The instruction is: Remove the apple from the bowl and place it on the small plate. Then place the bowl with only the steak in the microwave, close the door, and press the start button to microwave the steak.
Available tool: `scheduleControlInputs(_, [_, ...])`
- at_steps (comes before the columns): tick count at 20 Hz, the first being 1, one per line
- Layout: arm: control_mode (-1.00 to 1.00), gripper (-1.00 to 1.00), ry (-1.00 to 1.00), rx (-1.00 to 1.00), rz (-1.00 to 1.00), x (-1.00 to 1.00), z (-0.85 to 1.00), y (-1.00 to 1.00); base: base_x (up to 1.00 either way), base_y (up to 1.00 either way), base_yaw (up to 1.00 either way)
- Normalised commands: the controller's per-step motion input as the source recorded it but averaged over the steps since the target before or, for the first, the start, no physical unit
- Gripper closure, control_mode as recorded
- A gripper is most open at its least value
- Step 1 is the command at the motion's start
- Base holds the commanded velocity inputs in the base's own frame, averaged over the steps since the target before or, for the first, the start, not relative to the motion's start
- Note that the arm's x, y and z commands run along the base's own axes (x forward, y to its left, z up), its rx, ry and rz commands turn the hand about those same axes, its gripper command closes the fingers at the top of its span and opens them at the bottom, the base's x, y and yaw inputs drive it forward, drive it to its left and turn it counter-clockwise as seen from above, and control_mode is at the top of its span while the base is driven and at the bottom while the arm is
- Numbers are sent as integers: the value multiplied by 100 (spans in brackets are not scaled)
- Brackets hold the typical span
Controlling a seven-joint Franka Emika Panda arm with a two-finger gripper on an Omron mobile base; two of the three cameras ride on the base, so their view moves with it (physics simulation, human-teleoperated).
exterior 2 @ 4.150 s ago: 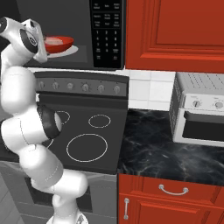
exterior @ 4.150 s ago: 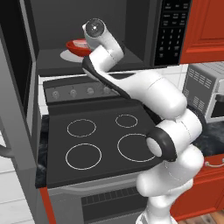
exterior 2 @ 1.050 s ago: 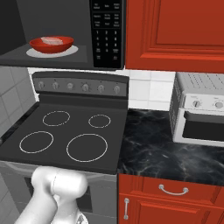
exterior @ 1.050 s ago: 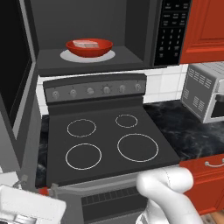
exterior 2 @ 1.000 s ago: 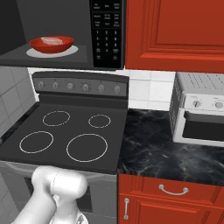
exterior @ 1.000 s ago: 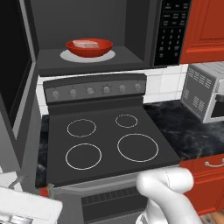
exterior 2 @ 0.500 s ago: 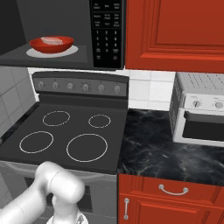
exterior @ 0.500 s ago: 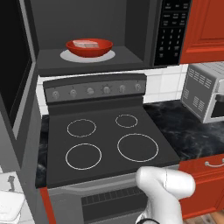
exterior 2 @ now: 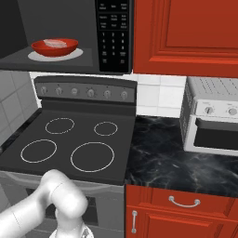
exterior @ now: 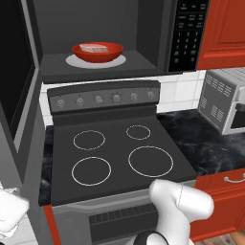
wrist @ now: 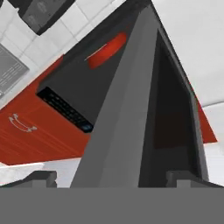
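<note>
Left base view: the bowl [exterior: 97,51] with the steak [exterior: 94,47] sits inside the microwave [exterior: 119,38]; my arm has swung down left since the earlier frame.

Hand view: the door [wrist: 144,113], stiff and hinged, wants pushing at its free edge; my end effector [wrist: 109,177] is wide open, empty.

The arm [exterior: 179,208] is folded low, its elbow bulking at the bottom of both base views and its hand [exterior: 10,216] reaching far down to the left, while the gripper [wrist: 109,178] stands wide open, holding nothing.
</note>
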Motion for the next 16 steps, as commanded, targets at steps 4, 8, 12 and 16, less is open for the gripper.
scheduleControlInputs(4, [-100, -100, -13, 21, -4, -20, 74, -100, 0, 0, 0])
scheduleControlInputs(8, [-100, -100, -6, 24, 0, -16, 70, -100, 0, 0, 0])
scheduleControlInputs(12, [-100, -100, 0, 30, 0, -4, 44, -100, 0, 0, 0])
scheduleControlInputs(16, [-100, -100, 0, 28, 0, 0, 42, -100, 0, 0, 0])
